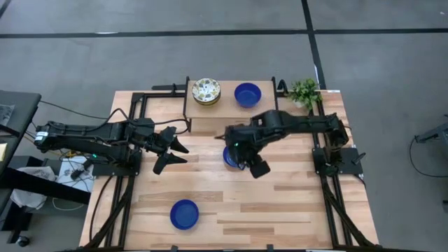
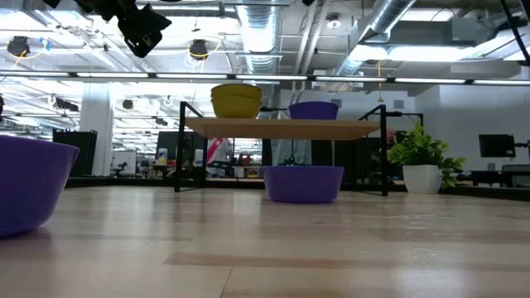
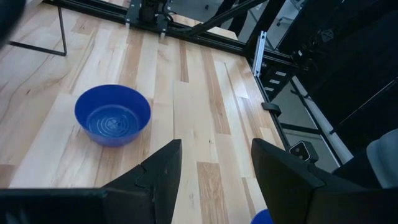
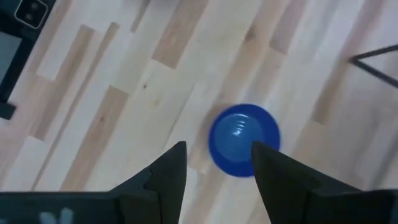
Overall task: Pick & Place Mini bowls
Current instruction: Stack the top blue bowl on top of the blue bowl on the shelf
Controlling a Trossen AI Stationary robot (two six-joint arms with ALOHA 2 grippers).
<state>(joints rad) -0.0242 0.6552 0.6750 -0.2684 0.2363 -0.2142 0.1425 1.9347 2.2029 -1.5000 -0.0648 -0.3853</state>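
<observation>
High view: right gripper (image 1: pixel 246 166) hangs over the table centre, a blue bowl (image 1: pixel 229 157) right under it, half hidden by the wrist. Left gripper (image 1: pixel 170 150) sits beside it, well apart, fingers spread, nothing between them. Another blue bowl (image 1: pixel 184 214) lies on the table near the front edge, well clear of both grippers. On the shelf (image 1: pixel 210 114) behind the right gripper: a stack of floral bowls (image 1: pixel 206 90) and a third blue bowl (image 1: pixel 247 94), side by side. Plant (image 1: pixel 304 92) at the far corner, not part of the job.

Low view: centre bowl (image 2: pixel 302 183) sits upright on the table under the shelf (image 2: pixel 281 127); one gripper high up, clear of everything.

Left wrist view: left fingers (image 3: pixel 158 177) wide apart, empty, aimed past a blue bowl (image 3: pixel 112 114) that lies ahead and off to one side. No contact.

Right wrist view: right fingers (image 4: pixel 168 171) wide apart, empty; blue bowl (image 4: pixel 244 139) straight below, offset toward one finger, not centred in the gap. No contact yet.

Handling, my read: plastic bowls, rigid, light, slippery, unlikely to chip if dropped. Too wide to span whole, I'd guess; take the rim, one finger inside, one outside. Right gripper needs to shift so a finger clears the wall before descent.
</observation>
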